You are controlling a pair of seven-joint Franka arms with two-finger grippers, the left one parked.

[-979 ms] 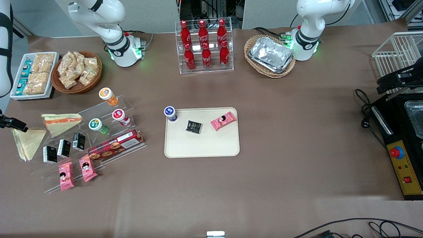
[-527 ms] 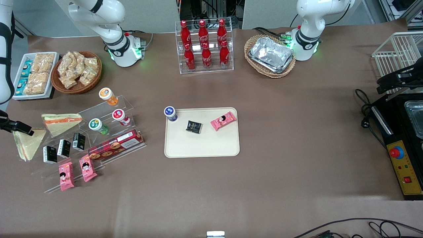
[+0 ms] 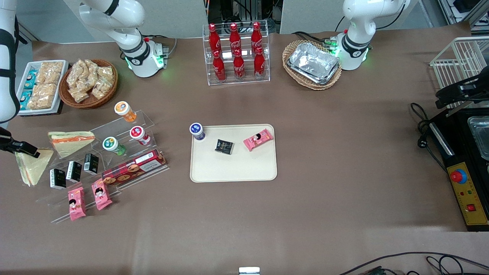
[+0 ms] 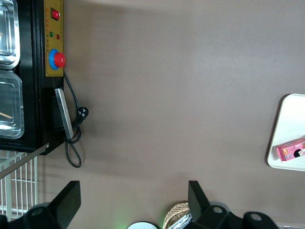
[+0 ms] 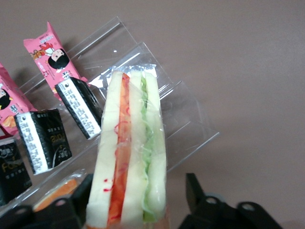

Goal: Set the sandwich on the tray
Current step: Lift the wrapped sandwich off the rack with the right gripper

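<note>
A wrapped triangular sandwich (image 3: 32,166) with pale bread and orange and green filling lies on a clear acrylic stand at the working arm's end; it also shows in the right wrist view (image 5: 131,157). My right gripper (image 3: 26,151) is over its upper corner. In the wrist view the gripper (image 5: 139,195) is open, with one finger on each side of the wedge. One finger is close against the bread and the other stands apart from it. The cream-beige tray (image 3: 233,170) lies mid-table, holding a blue-capped bottle (image 3: 196,131), a black packet (image 3: 224,146) and a pink packet (image 3: 258,139).
A second sandwich (image 3: 70,141) sits on the same clear acrylic stand (image 3: 126,122) beside the first, with bottles, black packets (image 5: 43,140), pink packets (image 5: 50,52) and a biscuit box. Snack baskets, a cola rack (image 3: 236,53) and a foil-tray basket (image 3: 312,63) stand farther from the camera.
My gripper has moved a little toward the sandwich's corner and lower over it. The sandwich has hardly moved.
</note>
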